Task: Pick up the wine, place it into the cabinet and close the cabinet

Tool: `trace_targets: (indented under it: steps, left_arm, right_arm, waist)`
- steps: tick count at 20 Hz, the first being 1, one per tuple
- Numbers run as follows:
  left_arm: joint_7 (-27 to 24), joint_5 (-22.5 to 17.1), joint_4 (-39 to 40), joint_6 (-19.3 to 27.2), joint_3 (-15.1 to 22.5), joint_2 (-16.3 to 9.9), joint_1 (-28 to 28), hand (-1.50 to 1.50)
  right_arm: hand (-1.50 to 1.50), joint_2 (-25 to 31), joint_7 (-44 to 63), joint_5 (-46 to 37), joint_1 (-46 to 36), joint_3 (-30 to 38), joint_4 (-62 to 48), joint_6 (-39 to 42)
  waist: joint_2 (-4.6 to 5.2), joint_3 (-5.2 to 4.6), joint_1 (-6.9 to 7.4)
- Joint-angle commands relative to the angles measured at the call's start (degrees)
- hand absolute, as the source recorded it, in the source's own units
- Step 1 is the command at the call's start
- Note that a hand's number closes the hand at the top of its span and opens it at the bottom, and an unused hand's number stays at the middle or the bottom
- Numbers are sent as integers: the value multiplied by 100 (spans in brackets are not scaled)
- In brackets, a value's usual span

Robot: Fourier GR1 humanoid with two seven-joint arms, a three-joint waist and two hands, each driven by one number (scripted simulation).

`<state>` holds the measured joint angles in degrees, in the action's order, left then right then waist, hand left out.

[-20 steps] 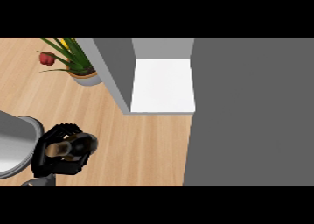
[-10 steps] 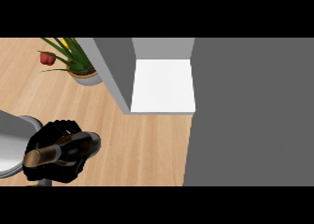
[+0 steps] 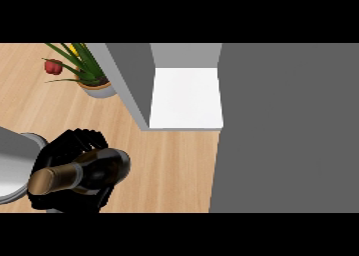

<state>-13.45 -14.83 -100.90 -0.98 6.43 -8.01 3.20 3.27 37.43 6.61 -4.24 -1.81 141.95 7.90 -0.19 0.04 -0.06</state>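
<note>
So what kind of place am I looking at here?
Probably a kitchen counter: a wooden top, an open cabinet with a white shelf, a potted plant, and the left hand holding a wine bottle.

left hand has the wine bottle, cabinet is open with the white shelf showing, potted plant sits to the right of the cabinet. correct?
Not quite: the head view shows the potted plant to the left of the cabinet, not the right. The rest holds: the left hand is curled round the wine bottle, and the cabinet is open with its white shelf showing.
</note>
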Motion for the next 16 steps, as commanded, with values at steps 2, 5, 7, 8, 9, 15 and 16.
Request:
trace_targets:
  steps: [2,5,7,8,9,15,16]
  left_arm:
    - [1083,222,-892,425,424,140,-150,150]
    - [1231,357,-713,525,728,458,-593,150]
    - [1035,737,-772,721,1089,683,-457,150]
    - [1272,684,-893,808,1005,721,-625,150]
    - [1489,815,-908,1540,1596,786,-890,150]
    - [1981,479,-561,1820,1321,798,-1878,150]
    - [1907,597,-417,2181,1716,798,-1854,150]
  right_arm:
    - [-150,-54,631,289,100,-99,945,-231]
    - [-150,-97,38,361,261,-30,461,1]
    - [-150,73,581,614,118,153,922,-85]
    - [-150,-18,-183,635,369,293,407,152]
    - [-150,-172,124,188,226,-249,529,-33]
    - [-150,2,-197,802,586,338,510,273]
    - [-150,-58,-310,730,624,246,517,303]
  waist:
    - [-5,-2,-20]
    - [8,-1,-26]
    - [0,-2,-34]
    - [9,1,-21]
    - [2,-1,-43]
    - [13,-1,-48]
    - [11,0,-57]
